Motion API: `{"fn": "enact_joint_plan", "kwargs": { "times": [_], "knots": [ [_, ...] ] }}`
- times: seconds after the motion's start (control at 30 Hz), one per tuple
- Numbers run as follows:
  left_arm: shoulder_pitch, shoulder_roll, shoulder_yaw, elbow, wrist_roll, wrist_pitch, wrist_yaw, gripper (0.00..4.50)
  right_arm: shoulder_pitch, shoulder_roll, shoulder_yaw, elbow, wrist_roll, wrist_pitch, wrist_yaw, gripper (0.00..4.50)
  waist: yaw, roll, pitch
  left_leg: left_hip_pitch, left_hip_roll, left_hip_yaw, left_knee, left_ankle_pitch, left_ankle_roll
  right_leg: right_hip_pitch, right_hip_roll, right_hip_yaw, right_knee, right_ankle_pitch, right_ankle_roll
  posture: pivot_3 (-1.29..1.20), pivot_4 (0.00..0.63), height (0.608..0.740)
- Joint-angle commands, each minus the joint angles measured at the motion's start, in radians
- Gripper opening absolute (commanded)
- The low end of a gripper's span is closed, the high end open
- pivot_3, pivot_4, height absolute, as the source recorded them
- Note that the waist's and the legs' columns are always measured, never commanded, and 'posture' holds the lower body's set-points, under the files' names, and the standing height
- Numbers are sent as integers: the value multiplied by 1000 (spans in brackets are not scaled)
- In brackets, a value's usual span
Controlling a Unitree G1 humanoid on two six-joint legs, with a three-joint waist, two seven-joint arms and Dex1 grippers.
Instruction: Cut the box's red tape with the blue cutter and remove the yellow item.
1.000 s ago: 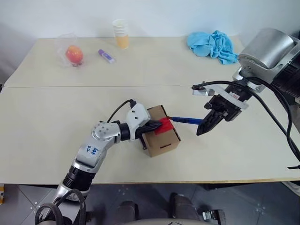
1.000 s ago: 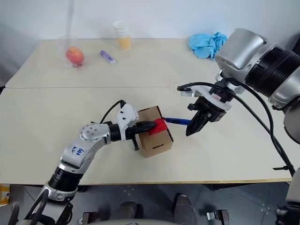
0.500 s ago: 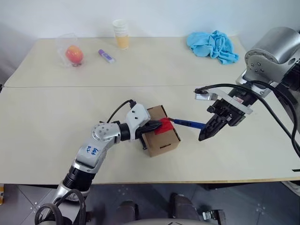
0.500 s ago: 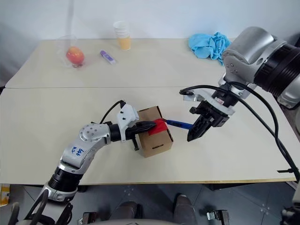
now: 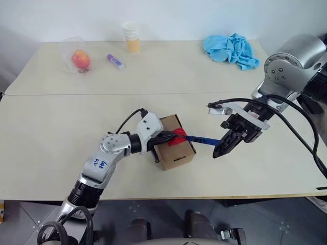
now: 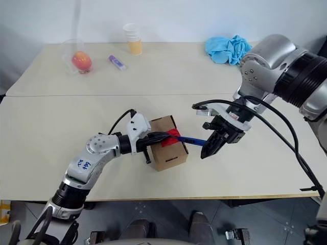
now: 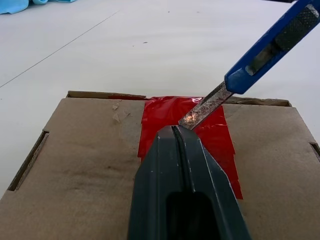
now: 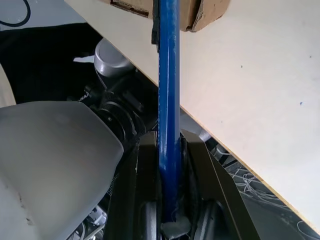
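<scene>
The brown cardboard box (image 5: 176,152) stands near the table's front edge, with the red tape (image 7: 216,132) across its top. My left gripper (image 7: 175,131) is shut and empty, its tips resting on the box top at the edge of the tape. My right gripper (image 5: 218,150), to the right of the box, is shut on the handle of the blue cutter (image 5: 202,139). The cutter's metal blade (image 7: 202,107) slants down onto the tape just beyond my left fingertips. The yellow item is partly in view at the lower left edge of my eye views.
Along the table's far side stand an orange-red fruit in clear plastic (image 5: 80,59), a short purple stick (image 5: 116,61), stacked paper cups (image 5: 132,37) and a crumpled blue cloth (image 5: 231,48). The table's front edge (image 5: 204,196) runs close below the box.
My right wrist has rolled and the forearm has swung round, so the cutter's handle now slants a little lower. The blade stays at the tape. Left arm and box have not moved.
</scene>
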Motion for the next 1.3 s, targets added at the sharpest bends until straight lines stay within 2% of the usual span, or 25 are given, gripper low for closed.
{"fn": "enact_joint_plan", "kwargs": {
  "times": [0.03, 0.13, 0.37, 0.53, 0.73, 0.83, 1.13, 1.27, 1.3],
  "knots": [
    [51, 17, -54, 75, 41, 56, -9, 0, 11, 25, -71, 45, 6, 2, -31, 169, 1, 0, 0, 0, 0, 0, 0, 0, 0, 0, 0, 0, 0, 0, 0, 0, 150, 740],
    [50, 16, -54, 78, 41, 53, -8, 0, 34, 30, -129, 59, -24, 2, -56, 169, 2, 0, 0, 0, 0, 0, 0, 0, 0, 0, 0, 0, 0, 0, 0, 0, 150, 740],
    [59, 20, -49, 71, 44, 45, -5, 0, 48, -42, -242, 11, -60, 2, -50, 169, 3, 0, 0, 0, 0, 0, 0, 0, 0, 0, 0, 0, 0, 0, 0, 0, 150, 740],
    [60, 29, -46, 75, 47, 26, -12, 0, 88, -86, -351, -27, -178, 2, -41, 169, 4, 0, 0, -1, 0, 0, 0, 0, 0, 0, 0, 0, 0, 0, 0, 0, 150, 740],
    [37, 30, -29, 100, 35, -15, -32, 0, 135, -39, -472, -45, -342, 2, -9, 169, 2, 0, 0, 0, 0, 1, 0, 0, 0, 0, 0, 0, 0, 0, 0, 0, 150, 740],
    [28, 30, -26, 109, 37, -27, -39, 0, 148, -13, -485, -73, -440, 2, 19, 169, 2, 0, 0, 0, 0, 1, 0, 0, 0, 0, 0, 0, 0, 0, 0, 0, 150, 740],
    [39, 30, -18, 101, 36, -50, -51, 0, 190, -6, -555, -116, -526, 2, 99, 169, 1, 0, 0, 0, 0, 1, 0, 0, 0, 0, 0, 0, 0, 0, 0, 0, 150, 740],
    [43, 17, 24, 78, -19, -106, -86, 0, 264, 2, -691, -152, -556, 2, 110, 169, 1, 0, 0, -1, 0, 1, 0, 0, 0, 0, 0, 0, 0, 0, 0, 0, 150, 740],
    [43, 15, 59, 52, -72, -112, -116, 0, 294, -2, -749, -164, -550, -12, 117, 169, 0, 0, 0, -1, 0, 1, 0, 0, 0, 0, 0, 0, 0, 0, 0, 0, 150, 740]
  ]
}}
